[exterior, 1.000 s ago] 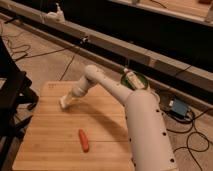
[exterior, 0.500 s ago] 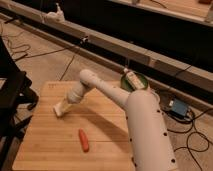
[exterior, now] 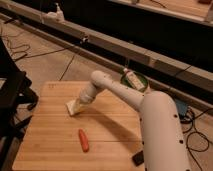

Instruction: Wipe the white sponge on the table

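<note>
The tool (exterior: 77, 103) presses on the white sponge (exterior: 73, 107) atop the bench (exterior: 50, 135); its grip seems closed, though I cannot tell. A carrot (exterior: 83, 140) lies nearer.

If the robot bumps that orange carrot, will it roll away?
Probably a bit. The carrot looks round and tapered, lying flat on the smooth table, so a sideways push would likely roll it in a curve. It seems stiff, not floppy. The gripper sits farther back at the white sponge.
</note>
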